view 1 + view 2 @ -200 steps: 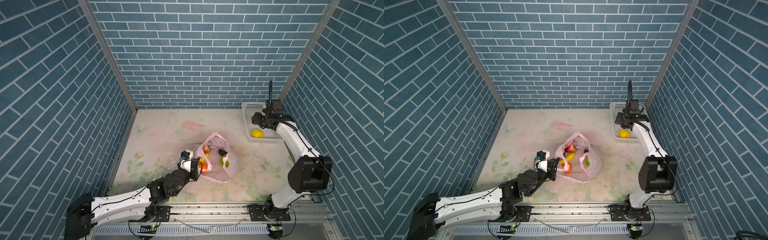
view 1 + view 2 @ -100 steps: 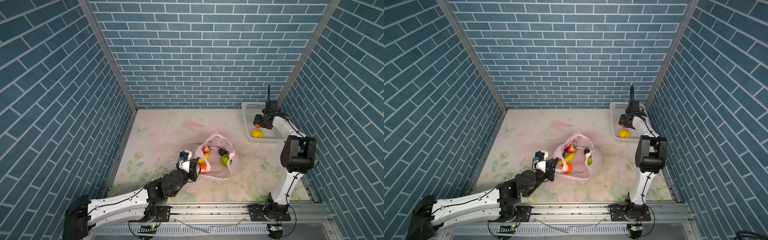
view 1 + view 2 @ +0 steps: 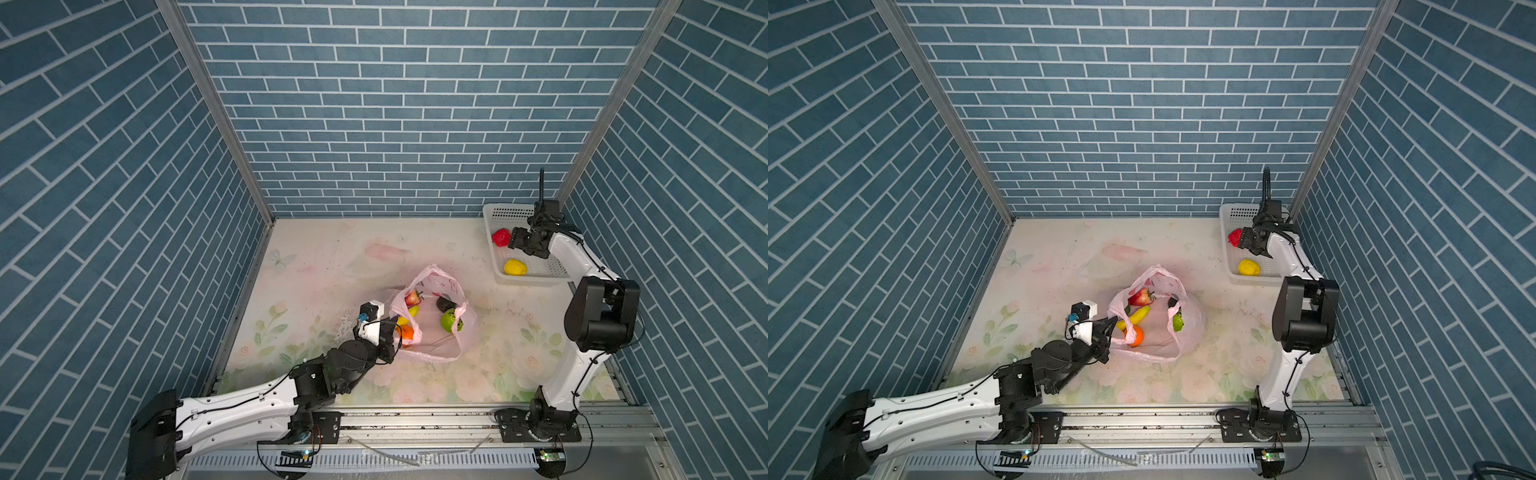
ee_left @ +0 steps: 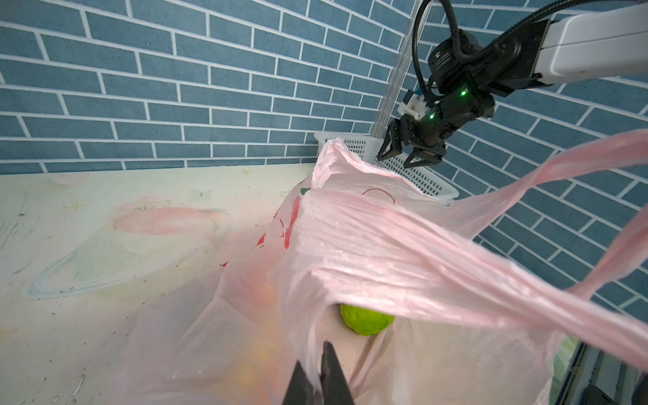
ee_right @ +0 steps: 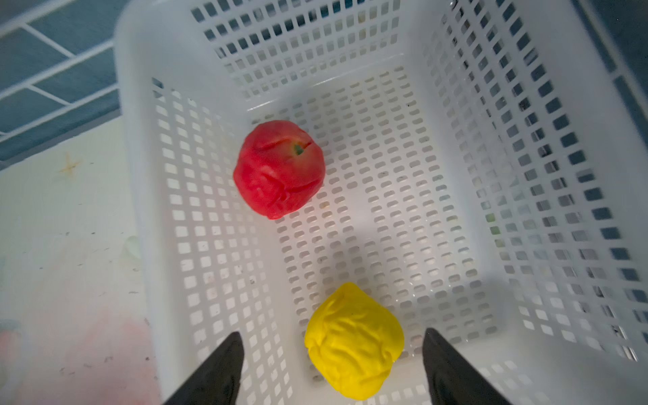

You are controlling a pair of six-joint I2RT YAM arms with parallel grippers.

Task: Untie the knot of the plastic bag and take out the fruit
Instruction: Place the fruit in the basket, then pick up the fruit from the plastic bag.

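Basket [image 5: 140, 105] with red fruit [image 5: 278, 168], yellow fruit [image 5: 354, 342], under splayed right hand [image 5: 330, 333]

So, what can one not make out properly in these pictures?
- Left pincer: only its tips show at the left wrist view's edge, shut on the plastic bag; in both top views too small to judge.
- Bag's contents: pink film blurs all but the green fruit in the left wrist view.
- Knot: found in no view.
- Red fruit in the basket: partly behind the right pincer in a top view.
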